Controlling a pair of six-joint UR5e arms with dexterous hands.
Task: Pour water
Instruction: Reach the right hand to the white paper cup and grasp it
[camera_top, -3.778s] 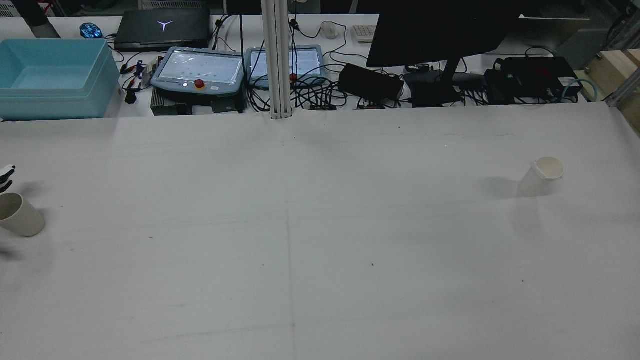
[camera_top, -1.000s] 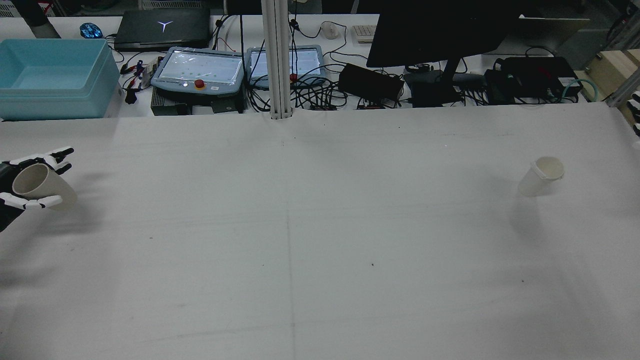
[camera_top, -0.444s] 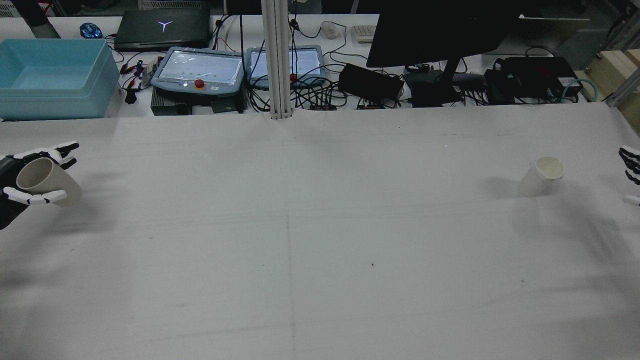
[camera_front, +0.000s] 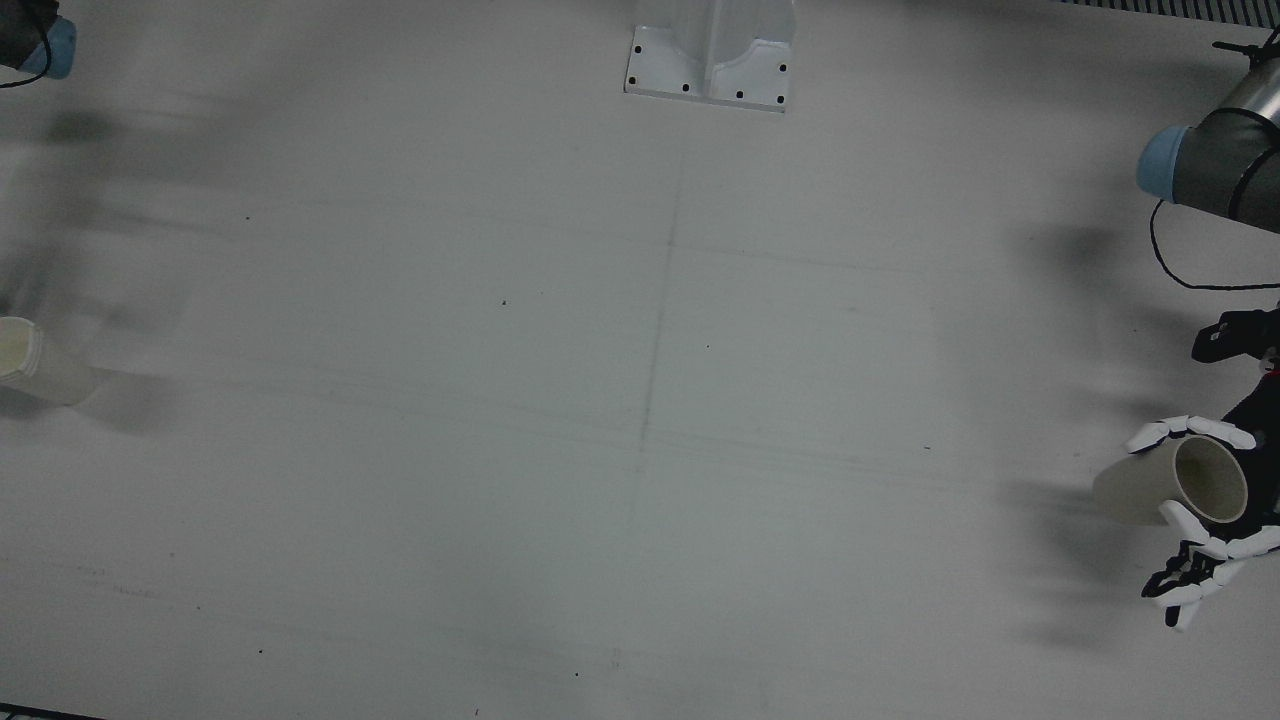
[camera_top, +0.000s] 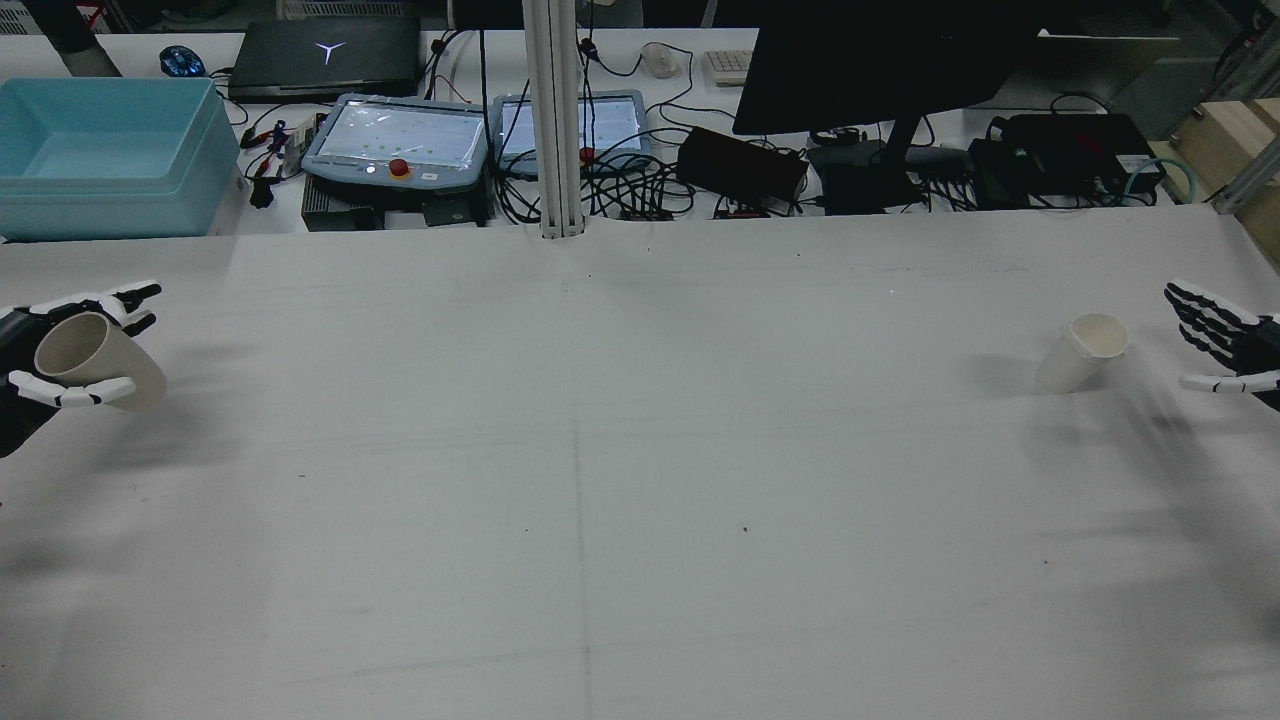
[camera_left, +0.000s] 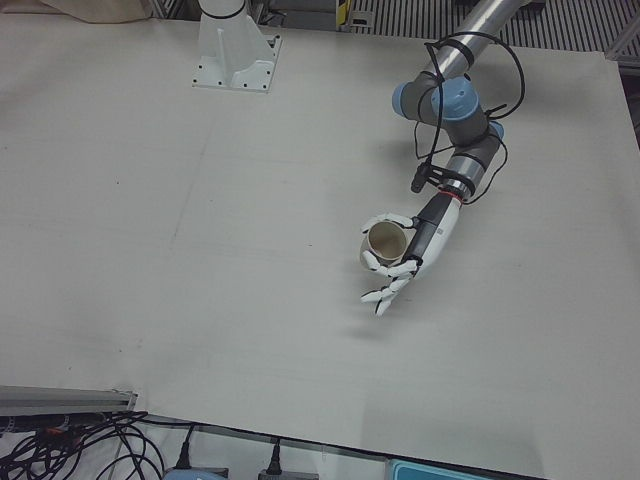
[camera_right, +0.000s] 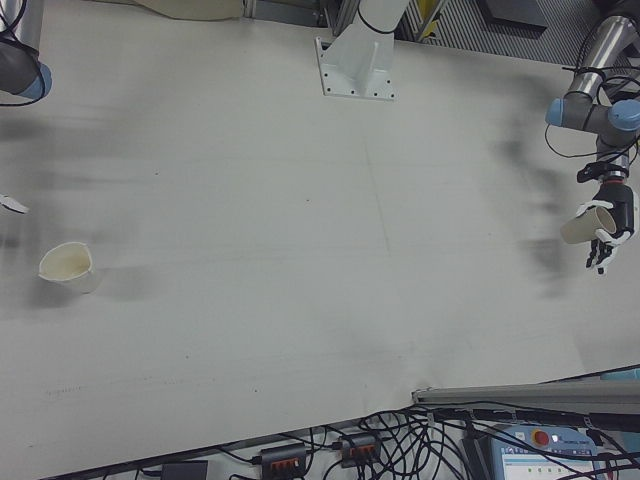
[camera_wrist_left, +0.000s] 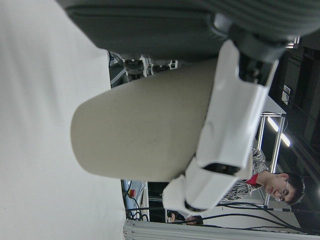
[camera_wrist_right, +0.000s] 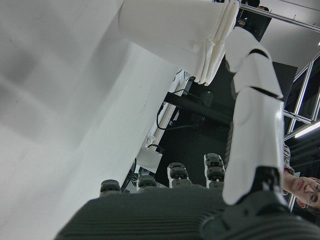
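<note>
Beige cup (camera_left: 385, 240), apparently white cup (camera_top: 1082, 351), pale grey table (camera_top: 640, 480).

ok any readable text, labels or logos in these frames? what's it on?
No words or numbers can be read.
Laptop: a glowing Y-shaped logo on the lid, no lettering.
Teach pendants: screens lit, content too small to read.
Beige cup in the left robot hand: no print visible.
White cup near the open right robot hand: no print visible.

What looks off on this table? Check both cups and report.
Nothing is spilled or damaged. The beige cup sits tilted in the left hand, clear of the table. The white cup stands upright beside the open right hand, untouched.
</note>
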